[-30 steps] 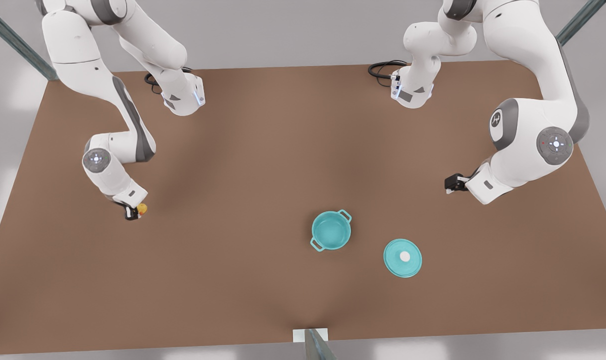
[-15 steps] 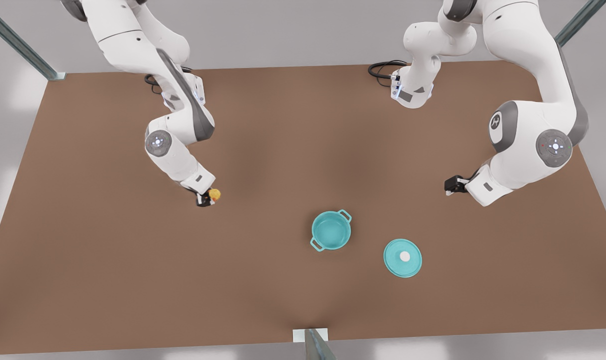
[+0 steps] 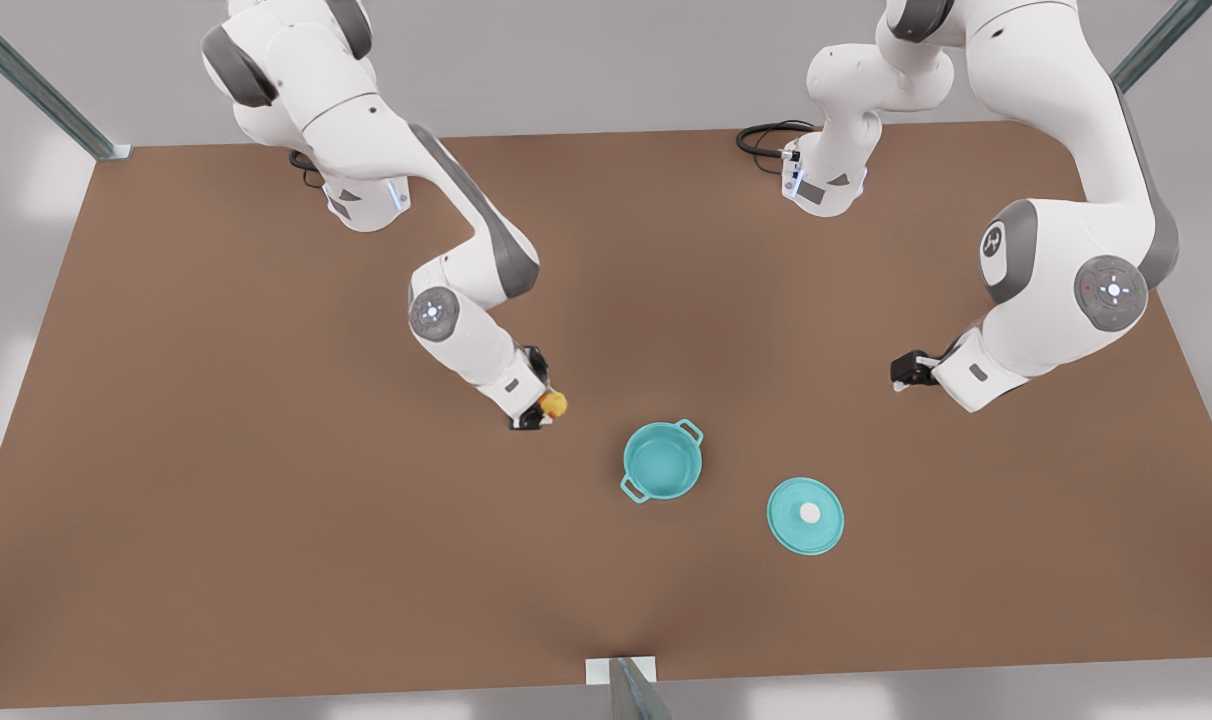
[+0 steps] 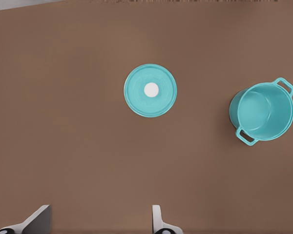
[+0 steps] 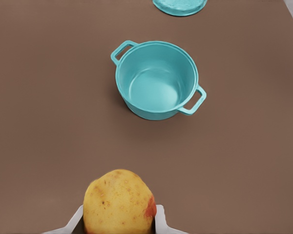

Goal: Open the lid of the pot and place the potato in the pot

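Observation:
The teal pot (image 3: 663, 462) stands uncovered on the brown table, its inside bare. The pot lid (image 3: 805, 515), a flat teal disc with a white knob, lies flat on the table toward the front view's right of the pot. My right gripper (image 3: 538, 412) hovers just to the front view's left of the pot, shut on the yellow-orange potato (image 3: 554, 404). The right wrist view has the potato (image 5: 119, 202) close up between the fingers, with the pot (image 5: 156, 80) ahead. My left gripper (image 3: 901, 370) waits open, up and to the front view's right of the lid (image 4: 150, 90) and pot (image 4: 263, 112).
The two arm bases (image 3: 366, 195) (image 3: 826, 180) sit at the table's far edge, with black cables (image 3: 766, 135) beside both. A metal post (image 3: 631, 690) rises at the near edge's middle. Bare brown tabletop (image 3: 266, 550) surrounds the pot and lid.
My right gripper has carried the potato from the front view's far left across to just beside the pot. The left arm, pot and lid have stayed put.

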Controlling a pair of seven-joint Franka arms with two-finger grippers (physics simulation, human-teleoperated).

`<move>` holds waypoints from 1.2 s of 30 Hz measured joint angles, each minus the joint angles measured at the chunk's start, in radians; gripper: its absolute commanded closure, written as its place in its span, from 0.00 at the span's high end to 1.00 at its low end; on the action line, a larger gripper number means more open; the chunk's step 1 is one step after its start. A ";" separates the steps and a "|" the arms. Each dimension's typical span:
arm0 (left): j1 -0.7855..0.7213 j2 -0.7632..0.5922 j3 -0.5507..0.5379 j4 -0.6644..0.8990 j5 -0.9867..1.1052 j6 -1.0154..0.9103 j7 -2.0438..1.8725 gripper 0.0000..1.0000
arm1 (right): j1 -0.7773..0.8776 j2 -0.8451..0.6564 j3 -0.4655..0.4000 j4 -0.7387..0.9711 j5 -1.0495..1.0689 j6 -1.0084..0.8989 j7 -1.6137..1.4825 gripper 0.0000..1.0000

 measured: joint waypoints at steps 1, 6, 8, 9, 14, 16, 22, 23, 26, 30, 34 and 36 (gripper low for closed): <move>0.000 0.002 0.000 -0.001 0.000 0.001 0.000 1.00 | 0.045 0.027 -0.041 0.040 0.029 0.000 0.018 0.52; 0.001 0.009 0.000 -0.002 -0.001 0.006 0.000 1.00 | 0.199 0.150 -0.197 0.211 0.192 0.002 0.098 0.51; 0.001 0.009 0.000 -0.003 -0.001 0.008 0.000 1.00 | 0.214 0.205 -0.204 0.281 0.246 0.004 0.128 0.51; 0.001 0.010 0.000 -0.003 -0.001 0.008 0.000 1.00 | 0.222 0.235 -0.205 0.315 0.273 0.005 0.144 0.51; 0.001 0.011 0.000 -0.003 -0.001 0.011 0.001 1.00 | 0.242 0.343 -0.209 0.429 0.379 0.020 0.221 0.51; 0.001 0.008 0.000 -0.003 -0.001 0.011 0.001 1.00 | 0.248 0.384 -0.214 0.468 0.408 0.024 0.251 0.51; -0.002 0.009 -0.001 -0.004 0.000 0.008 -0.004 1.00 | 0.306 0.486 -0.268 0.549 0.485 0.055 0.332 0.51; -0.002 0.010 -0.001 -0.005 0.000 0.009 -0.005 1.00 | 0.314 0.502 -0.278 0.560 0.501 0.062 0.343 0.51; 0.000 0.013 0.000 -0.003 -0.001 0.014 -0.007 1.00 | 0.327 0.549 -0.294 0.586 0.531 0.089 0.374 0.51; -0.001 0.013 -0.001 -0.002 -0.001 0.020 -0.009 1.00 | 0.329 0.582 -0.315 0.599 0.554 0.111 0.408 0.51; -0.003 0.011 -0.003 -0.002 0.000 0.021 -0.013 1.00 | 0.329 0.591 -0.318 0.624 0.568 0.129 0.440 1.00; -0.003 0.012 -0.003 -0.002 0.000 0.022 -0.015 1.00 | 0.328 0.591 -0.318 0.630 0.575 0.136 0.454 1.00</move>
